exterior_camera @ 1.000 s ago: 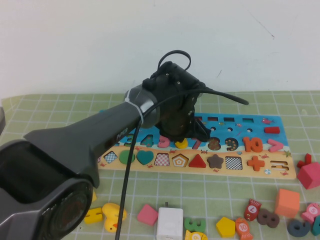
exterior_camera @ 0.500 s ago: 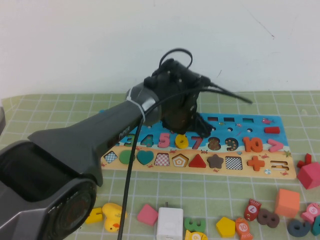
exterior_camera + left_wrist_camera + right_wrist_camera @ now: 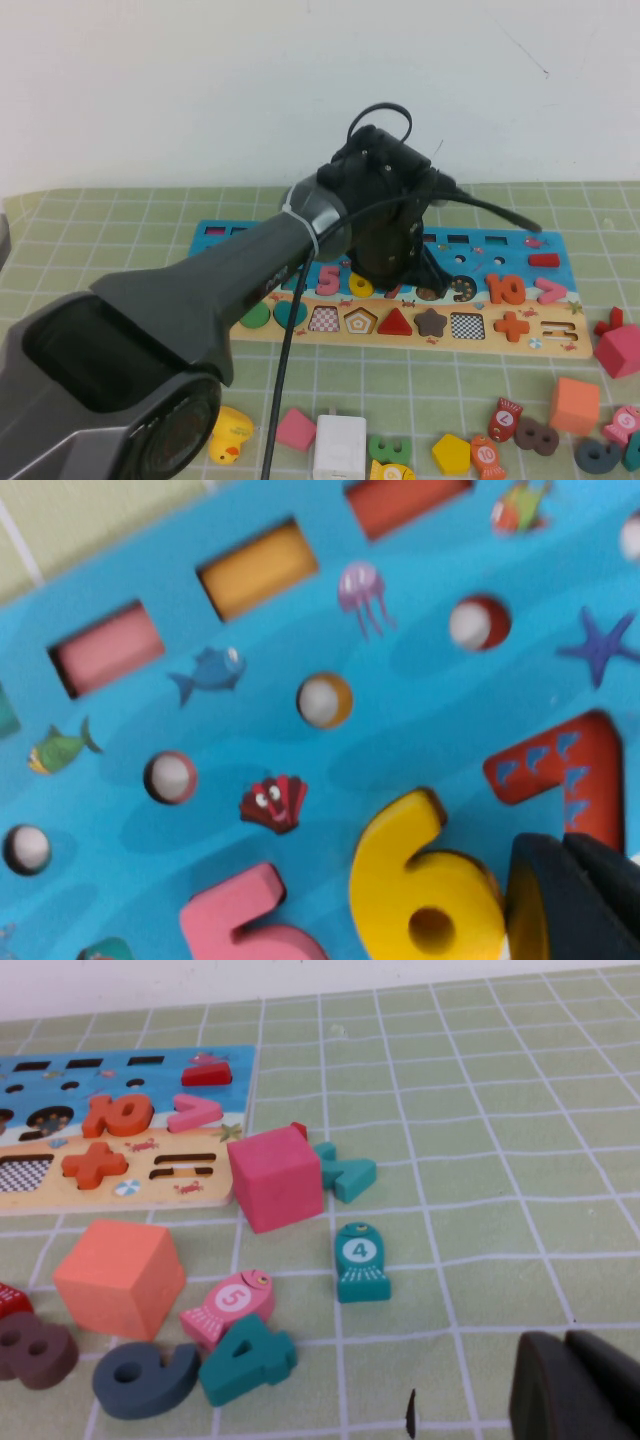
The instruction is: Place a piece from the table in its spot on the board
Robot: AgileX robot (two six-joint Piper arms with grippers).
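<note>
So the left gripper [image 3: 400, 268] is hanging low over the middle of the board [image 3: 520, 322], right above the digit row, with the arm reaching in from the near left corner of the table [image 3: 100, 215]. Its jaws are pressed together with nothing between them; the wrist view shows the dark tips side by side just next to the yellow 6.

The yellow 6 [image 3: 425, 880] is sitting in the digit row on the board, between the pink 5 [image 3: 245, 910] and the red 7 [image 3: 560, 765]. From the high view most of it shows beside the gripper. It looks like it's lying flat, though I can't tell for sure that it's fully down in its recess.

The board lies across the far half of the table, blue top with little slots and round holes, and a tan strip of shapes along its near edge.

The right gripper [image 3: 575, 1390] only shows in its own wrist view, low over the right side of the table; its dark tips look together and nothing is in them. Near it on the matting: a pink cube [image 3: 277, 1177] touching the board's right end, an orange cube [image 3: 120, 1275], a teal 4 [image 3: 245, 1358], a dark blue 6 [image 3: 140, 1380], a pink fish with a 5 [image 3: 230, 1303] and a teal fish with a 4 [image 3: 360, 1260].

Along the near edge there's a white block [image 3: 340, 445], a yellow pentagon [image 3: 451, 453] and a yellow duck-ish piece [image 3: 228, 436].
</note>
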